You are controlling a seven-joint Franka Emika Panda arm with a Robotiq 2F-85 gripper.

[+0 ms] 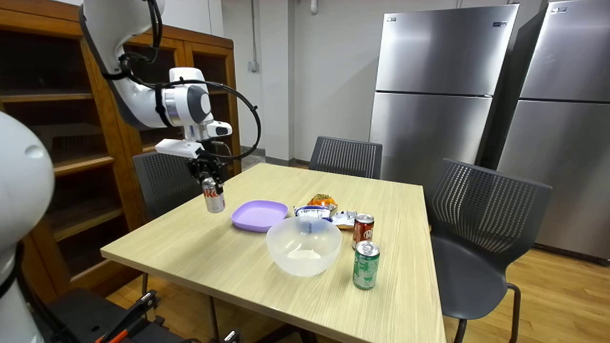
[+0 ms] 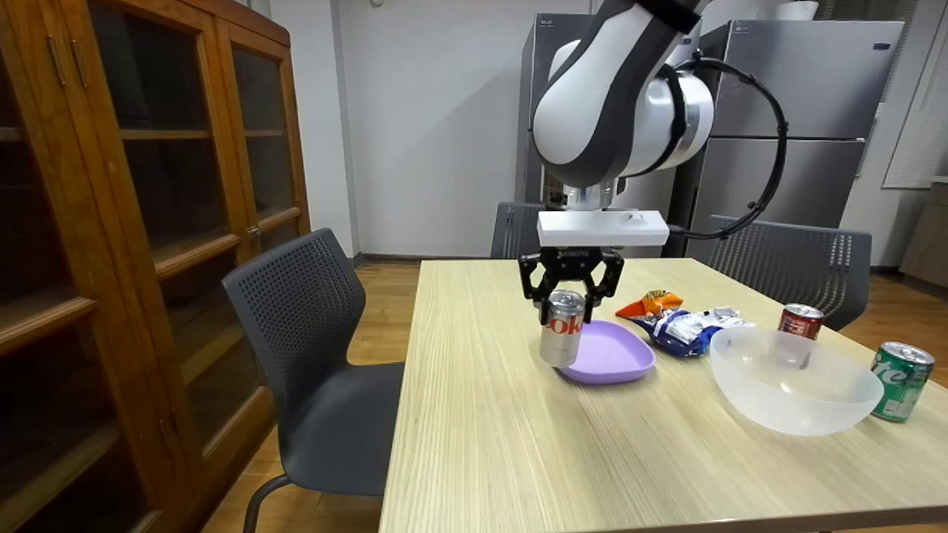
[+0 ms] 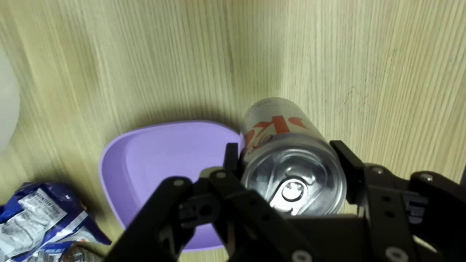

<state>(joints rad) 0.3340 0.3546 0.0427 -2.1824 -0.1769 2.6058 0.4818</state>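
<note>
- The hand (image 2: 567, 308) pinched a silver cola can (image 3: 287, 145) with red letters; in the wrist view its black fingertips (image 3: 346, 163) pressed on opposite sides, roughly at 9 and 3 o'clock of the round body, just under the rim.
- The can was about upright, above the tabletop (image 1: 200, 257); its base did not make contact.
- A purple plate (image 3: 174, 160) lay just beside the can, near 9 o'clock from it in the wrist view.
- In my judgement, the can was stiff at both ends, but its thin side wall could dent under a hard squeeze. The smooth metal was probably slippery. Its weight depended on the filling, which I could not see.
- The best hold seemed to be across the straight wall; a grip nearer to mid-height would perhaps swing less.
- In an exterior view, a frosted bowl (image 1: 305, 267) was at about 4 o'clock from the can. From this bowl, a blue-and-white packet (image 1: 312, 212) lay near 12 o'clock, an orange packet (image 1: 323, 200) near 1, a red can (image 1: 363, 229) between 2 and 3, and a green can (image 1: 366, 267) between 3 and 4.
</note>
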